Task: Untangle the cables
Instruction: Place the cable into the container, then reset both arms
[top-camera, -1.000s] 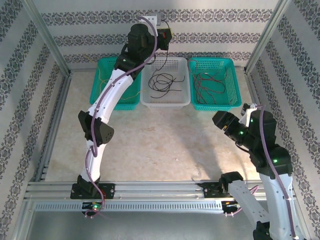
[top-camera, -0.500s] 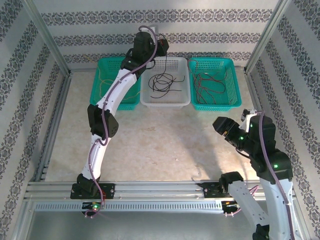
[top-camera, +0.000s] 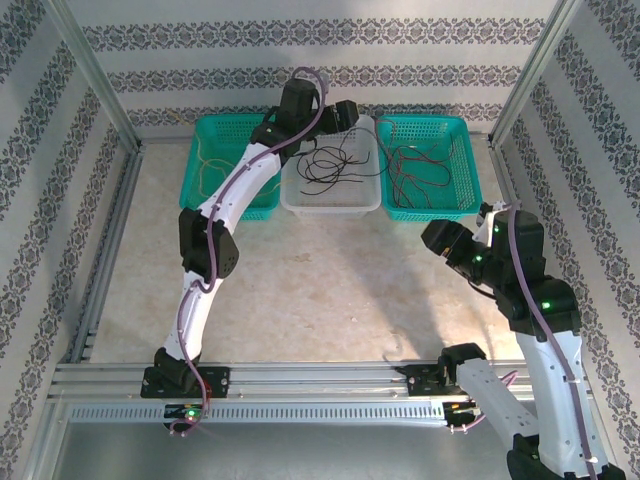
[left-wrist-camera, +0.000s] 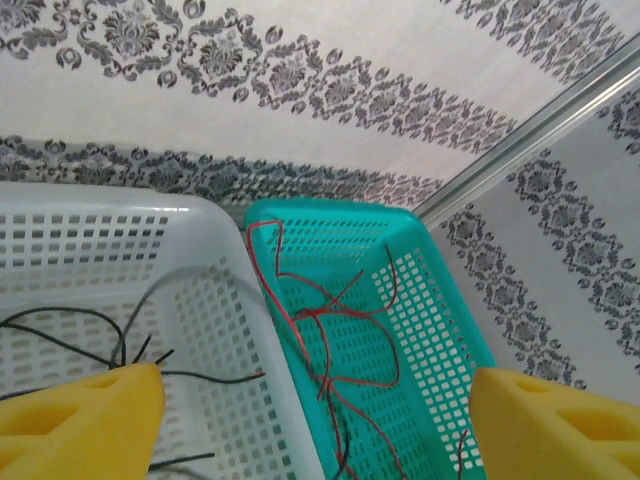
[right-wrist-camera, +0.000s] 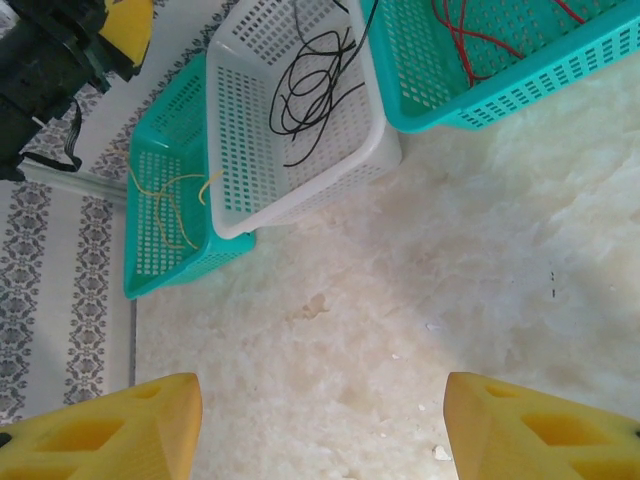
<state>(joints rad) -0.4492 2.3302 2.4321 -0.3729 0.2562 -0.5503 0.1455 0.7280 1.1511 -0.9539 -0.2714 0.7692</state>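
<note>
Since a second ago, my left gripper (top-camera: 343, 113) has swung down to the white basket's (top-camera: 330, 207) far rim, and its jaws now stand apart, empty. Black cables (top-camera: 328, 165) lie in that basket. Red cables (top-camera: 420, 165) lie in the right teal basket (top-camera: 430, 213), and yellow cables (right-wrist-camera: 170, 200) in the left teal basket (right-wrist-camera: 185, 268). My right gripper (right-wrist-camera: 320, 420) hangs with jaws apart over the table (right-wrist-camera: 450, 250).

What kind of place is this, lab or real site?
Probably a lab test cell, not a real site: an aluminium frame lined with patterned backdrop, two arms bolted to a rail, and baskets holding cables sorted by colour.
</note>
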